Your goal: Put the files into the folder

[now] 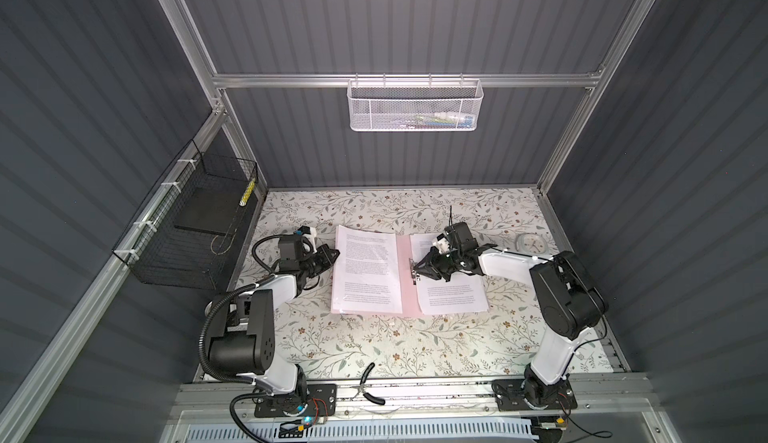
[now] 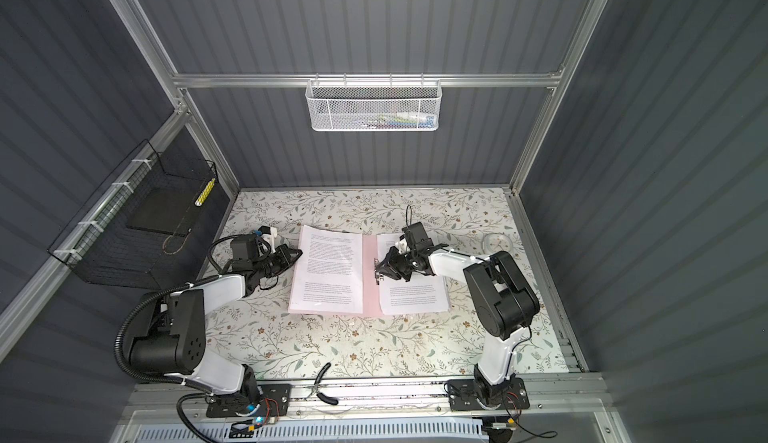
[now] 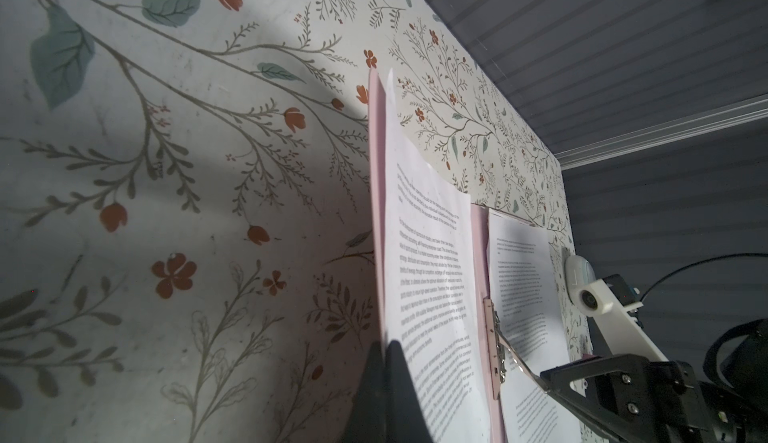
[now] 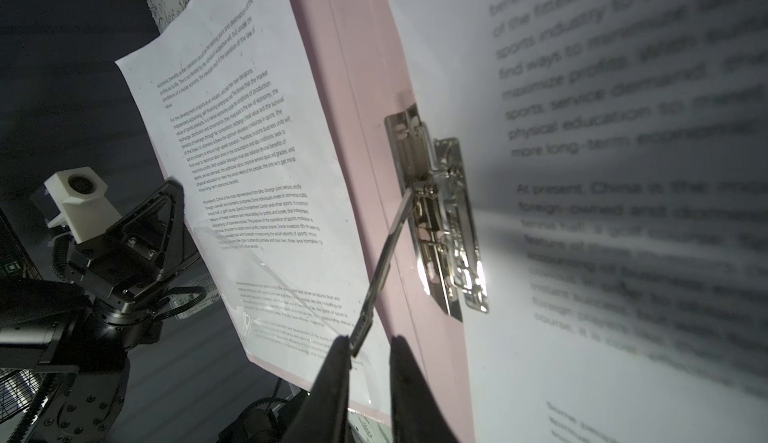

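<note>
The pink folder (image 1: 405,270) lies open on the floral table in both top views. One white printed file (image 1: 368,270) rests on its left half and another (image 1: 453,295) on its right half. The silver clip (image 4: 440,220) sits by the spine, and its lever (image 4: 386,262) is raised. My right gripper (image 4: 370,341) hangs over the clip with its jaws a little apart. The lever's tip rests against the inner side of one finger. My left gripper (image 3: 382,349) is shut on the folder's left edge (image 1: 336,254).
A black wire basket (image 1: 187,233) on the left wall holds a black slab (image 1: 208,212). A white mesh basket (image 1: 413,106) hangs on the back wall. A round clear object (image 1: 532,243) lies at the right, and pliers (image 1: 368,382) at the front edge.
</note>
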### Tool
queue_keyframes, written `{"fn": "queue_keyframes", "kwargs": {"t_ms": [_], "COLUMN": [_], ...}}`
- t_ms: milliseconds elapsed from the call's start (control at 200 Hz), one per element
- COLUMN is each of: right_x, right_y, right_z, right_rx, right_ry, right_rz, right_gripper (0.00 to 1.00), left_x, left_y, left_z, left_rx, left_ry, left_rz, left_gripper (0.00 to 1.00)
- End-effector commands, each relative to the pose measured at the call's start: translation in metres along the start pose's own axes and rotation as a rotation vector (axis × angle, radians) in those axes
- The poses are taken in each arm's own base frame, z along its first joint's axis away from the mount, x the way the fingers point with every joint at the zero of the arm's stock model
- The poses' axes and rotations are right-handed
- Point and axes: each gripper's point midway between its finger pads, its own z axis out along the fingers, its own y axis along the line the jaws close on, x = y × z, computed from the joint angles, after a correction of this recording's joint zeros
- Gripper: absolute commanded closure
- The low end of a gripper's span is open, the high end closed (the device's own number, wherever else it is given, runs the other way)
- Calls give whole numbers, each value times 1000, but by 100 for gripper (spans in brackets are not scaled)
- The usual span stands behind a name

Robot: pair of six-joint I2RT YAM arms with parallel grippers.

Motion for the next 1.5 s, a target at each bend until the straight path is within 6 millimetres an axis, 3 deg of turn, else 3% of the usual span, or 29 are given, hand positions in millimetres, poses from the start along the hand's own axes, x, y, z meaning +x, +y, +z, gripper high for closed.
{"fn": "queue_keyframes", "kwargs": {"t_ms": [0,450,665,841,1196,1496], "right_x": [-3,1,4,8,13,24], "right_y": [4,3,-1,-8,-70,-108], "right_z": [5,14,16,19,21,30], "right_rx": [-16,-23,-15,-1,246,365], "right_ry": [16,50,57,65,58,115], "right_rz": [2,-1,-1,8,-3,8], "right_gripper": [78,81,96,97,100,100], "left_x": [3,4,3,2,2,2], "left_y": [4,6,6,7,7,7], "left_z": [2,3,2,3,4,5], "left_rx": [-18,-21,-30,-32,-27,-24], "left_ry": [2,4,3,5,6,8], "left_rz": [20,20,28,28,24,20], "left_gripper": [100,100,100,100,100,100]}}
